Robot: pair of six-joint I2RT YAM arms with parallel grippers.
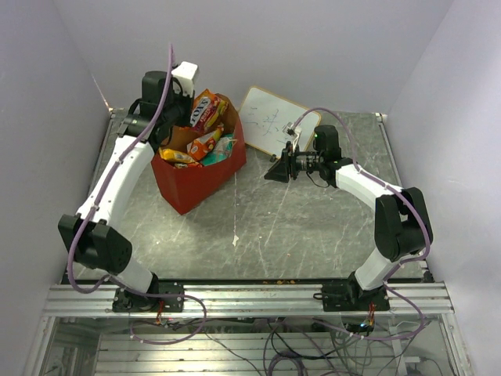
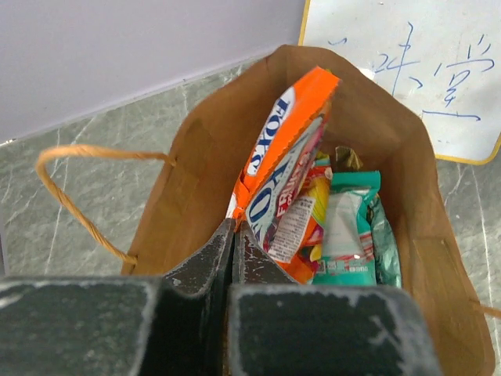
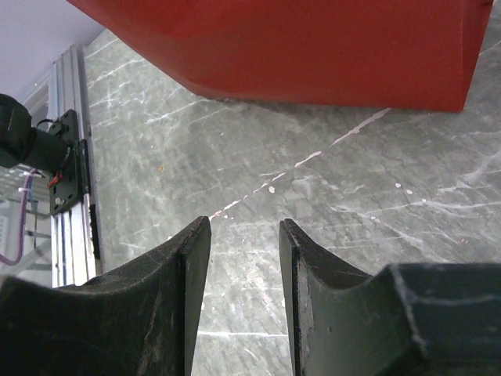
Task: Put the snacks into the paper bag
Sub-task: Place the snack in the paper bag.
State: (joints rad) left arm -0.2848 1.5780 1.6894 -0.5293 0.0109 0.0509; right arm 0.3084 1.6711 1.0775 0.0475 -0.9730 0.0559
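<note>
The paper bag [image 1: 192,184], red outside and brown inside [image 2: 196,157], stands open at the back left of the table. It holds several snacks: a teal pack [image 2: 348,235], orange and yellow packs [image 1: 178,157], and an orange Fox's packet [image 2: 286,133] standing tilted above the rest. My left gripper [image 2: 235,229] is over the bag's mouth, its jaws shut on the lower corner of the orange packet [image 1: 207,110]. My right gripper [image 3: 244,223] is open and empty, low over the table just right of the bag's red side [image 3: 313,47].
A white writing board [image 1: 270,121] with blue marks leans to the right of the bag, near the back wall. A loop handle [image 2: 70,196] hangs off the bag's left side. The aluminium rail [image 1: 250,298] runs along the near edge.
</note>
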